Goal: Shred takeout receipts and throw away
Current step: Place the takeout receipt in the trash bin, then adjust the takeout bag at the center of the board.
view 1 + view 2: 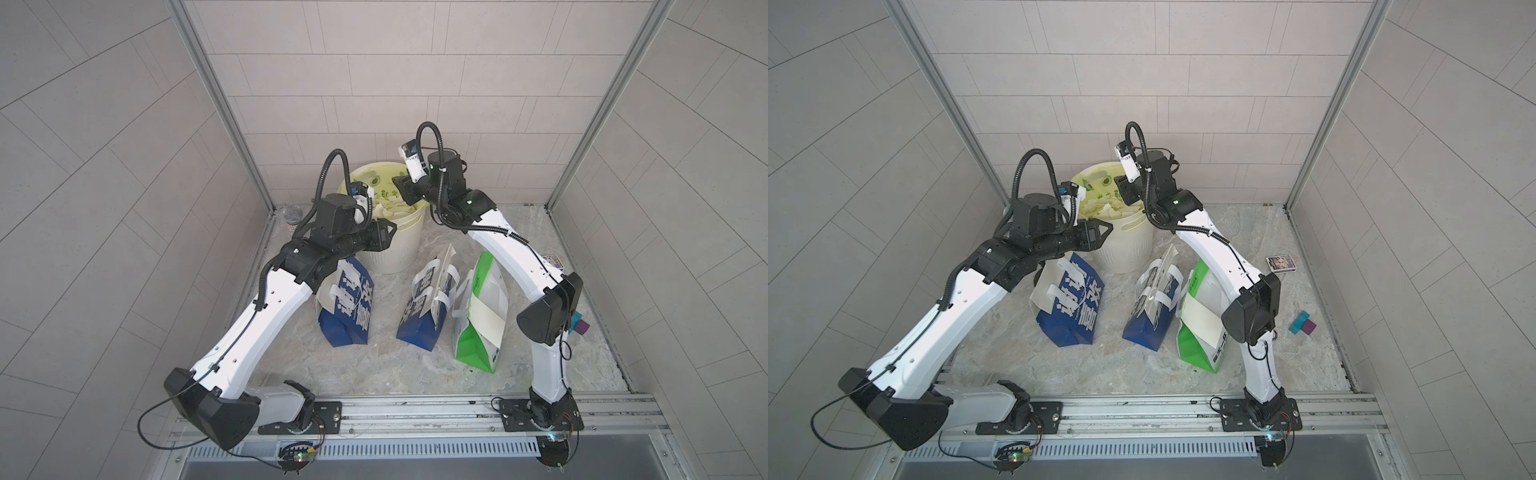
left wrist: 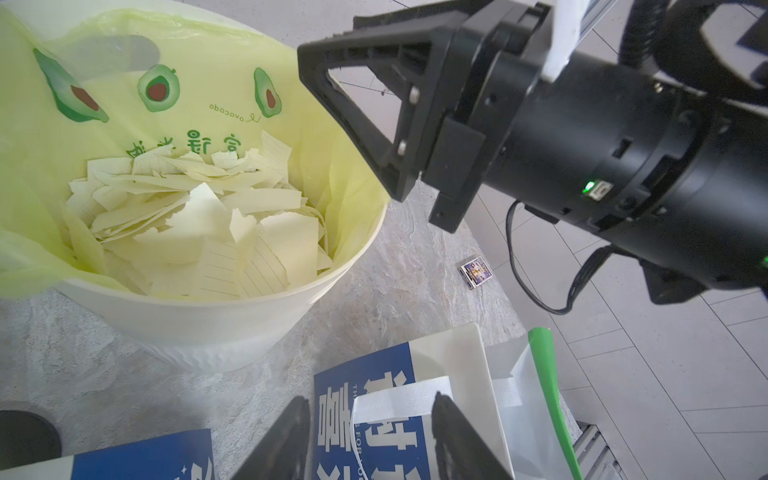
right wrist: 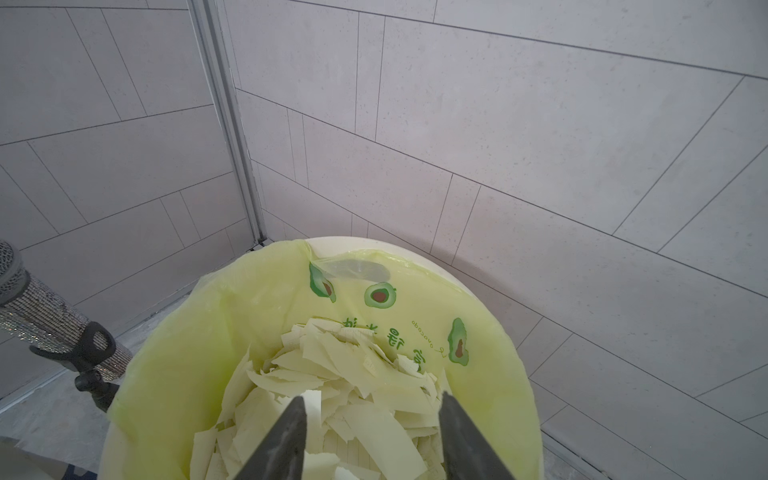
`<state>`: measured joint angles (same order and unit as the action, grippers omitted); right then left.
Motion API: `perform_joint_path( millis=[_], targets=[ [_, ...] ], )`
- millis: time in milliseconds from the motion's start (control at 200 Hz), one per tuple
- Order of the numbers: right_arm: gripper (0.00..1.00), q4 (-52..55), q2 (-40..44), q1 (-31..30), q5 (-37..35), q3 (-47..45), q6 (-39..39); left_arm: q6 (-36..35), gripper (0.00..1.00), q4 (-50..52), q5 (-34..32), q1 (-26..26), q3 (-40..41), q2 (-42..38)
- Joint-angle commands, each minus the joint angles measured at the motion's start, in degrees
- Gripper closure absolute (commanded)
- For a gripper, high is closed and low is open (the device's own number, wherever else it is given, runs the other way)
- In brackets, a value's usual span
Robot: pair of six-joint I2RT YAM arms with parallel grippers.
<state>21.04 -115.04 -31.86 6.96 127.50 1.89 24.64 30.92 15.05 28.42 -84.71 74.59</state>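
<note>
I see both arms reaching toward the white bin (image 1: pixel 390 253) at the back of the tabletop (image 1: pixel 374 365). The bin has a yellow-green liner (image 2: pixel 208 83) with avocado pictures on it. The takeout receipts (image 2: pixel 199 224) are inside the bin, torn into many strips and bits, and some show fine lines. My right tool (image 3: pixel 370 411) hangs over the open bin, just above the paper pile. Its two fingers are spread apart and nothing is between them. My left tool (image 2: pixel 370 411) is just beside the near side of the bin, up over a blue bag (image 1: pixel 347 307). Its fingers are spread too and pinch nothing. In the left wrist view I see a white bag handle (image 2: pixel 399 401) behind them, but I cannot tell if they touch it. A second blue bag (image 1: pixel 419 316) and a green bag (image 1: pixel 473 353) stand near each other in front of the bin. A white slip (image 1: pixel 486 316) that looks like one more receipt lies flat on the side of the green bag. A small card box (image 1: pixel 1282 264) and some colored blocks (image 1: pixel 1304 324) sit well apart at the right edge.
</note>
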Motion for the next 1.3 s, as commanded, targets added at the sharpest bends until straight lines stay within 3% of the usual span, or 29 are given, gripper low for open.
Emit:
perform_joint_path(
  millis=[0,160,425,585,776,896,1291],
  targets=[
    [0.52,1.05,1.65,0.05,2.73,4.33,4.36,-0.25,0.46,0.63,2.07,0.71,-2.33,0.33],
    [0.52,5.11,9.83,0.04,1.87,0.50,5.56,-1.62,0.42,2.35,2.69,5.66,-3.84,2.15],
    [0.49,6.90,39.40,0.69,-9.23,-32.22,3.70,-4.29,0.36,7.69,0.36,15.14,-10.07,8.52],
    [0.48,13.55,52.37,1.27,-14.83,-41.25,4.61,-5.36,0.35,11.21,-0.05,16.99,-13.44,13.98],
    [0.47,15.68,60.65,1.36,-19.38,-47.16,6.63,-6.45,0.37,14.96,-0.50,18.09,-18.06,19.30],
    [0.47,16.11,63.31,1.27,-20.04,-49.70,7.75,-6.32,0.46,15.67,-1.24,18.93,-19.23,21.98],
    [0.47,16.75,68.08,1.33,-20.76,-54.31,10.03,-8.82,0.90,23.13,-7.93,18.87,-25.00,27.28]
  ],
)
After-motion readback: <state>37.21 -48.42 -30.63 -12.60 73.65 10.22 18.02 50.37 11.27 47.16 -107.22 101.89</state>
